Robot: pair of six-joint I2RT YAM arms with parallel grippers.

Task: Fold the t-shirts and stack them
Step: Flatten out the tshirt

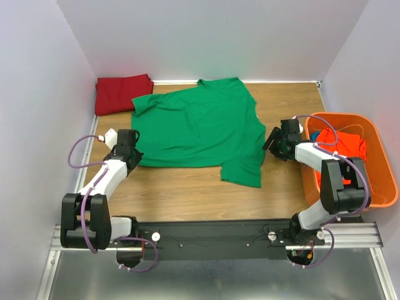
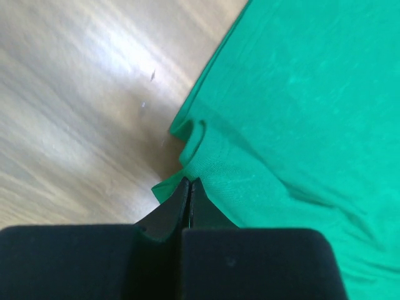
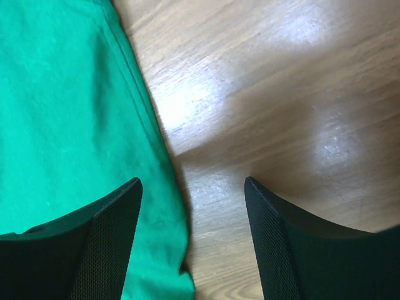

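Note:
The bright green t-shirt (image 1: 200, 125) lies spread on the wooden table, with its left side rumpled. My left gripper (image 1: 136, 150) is at the shirt's near-left corner and is shut on a pinch of its green edge (image 2: 200, 156); the fingers (image 2: 189, 181) are pressed together. My right gripper (image 1: 270, 142) is open at the shirt's right edge; in the right wrist view its fingers (image 3: 194, 184) straddle the hem, one over the green cloth (image 3: 56, 112) and one over bare wood. The dark red t-shirt (image 1: 122, 94) lies folded at the back left. The orange-red t-shirt (image 1: 350, 147) sits in the basket.
The rigid orange plastic basket (image 1: 381, 162) stands at the right edge of the table, beside my right arm, with a bit of blue cloth (image 1: 322, 134) inside. White walls close in the back and both sides. Bare wood (image 1: 181, 194) lies in front of the green shirt.

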